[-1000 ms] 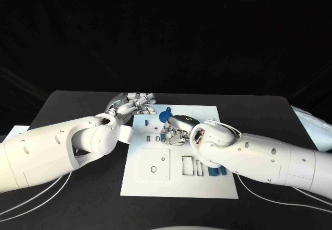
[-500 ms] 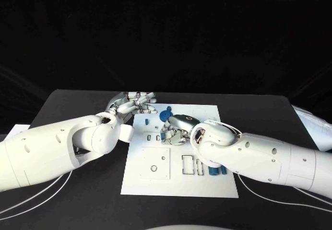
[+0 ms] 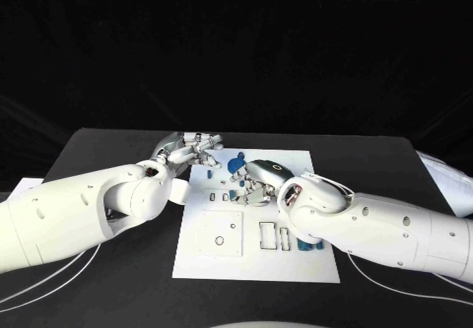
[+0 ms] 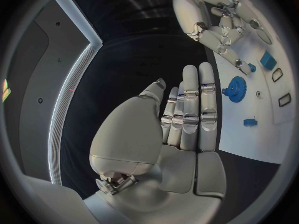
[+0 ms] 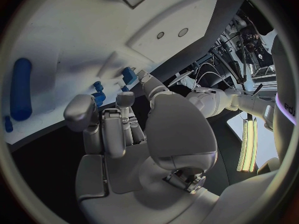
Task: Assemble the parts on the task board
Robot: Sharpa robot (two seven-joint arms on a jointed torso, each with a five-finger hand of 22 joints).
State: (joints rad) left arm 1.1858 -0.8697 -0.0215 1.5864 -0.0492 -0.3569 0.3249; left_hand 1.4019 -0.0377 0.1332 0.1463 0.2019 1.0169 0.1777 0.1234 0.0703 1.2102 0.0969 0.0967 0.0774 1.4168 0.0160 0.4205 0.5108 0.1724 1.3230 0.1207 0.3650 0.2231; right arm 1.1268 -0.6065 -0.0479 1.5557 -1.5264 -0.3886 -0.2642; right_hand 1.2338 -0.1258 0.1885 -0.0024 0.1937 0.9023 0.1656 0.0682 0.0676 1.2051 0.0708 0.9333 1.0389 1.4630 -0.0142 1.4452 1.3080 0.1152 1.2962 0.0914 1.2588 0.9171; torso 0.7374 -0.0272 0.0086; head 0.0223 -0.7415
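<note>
White and flat, the task board (image 3: 258, 263) lay in the middle of the black surface (image 3: 98, 287), with both robot hands over its far end. The left robot hand (image 3: 189, 148) hung over the board's far left corner; in the left wrist view its fingers (image 4: 191, 109) lay straight and side by side, nothing between them and the palm bare. Just beyond those fingertips sat a blue gear (image 4: 235, 89) on the board, apart from them, and beside it a small blue block (image 4: 249, 121) and a blue square piece (image 4: 268, 59) further along. The right robot hand (image 3: 252, 183) was held over the board's upper middle, its fingers curled downward well above the board; from the head view I could not tell whether they pinched anything. In the right wrist view its fingers (image 5: 113, 129) were bent in toward the palm with small blue pieces (image 5: 98, 87) showing just past their tips, but whether any was held could not be made out. A blue cylinder (image 5: 21, 88) lay on the board well to one side of that hand, and near the right forearm in the head view blue parts (image 3: 308, 244) rested beside rectangular cut-outs (image 3: 267, 235) in the board.
</note>
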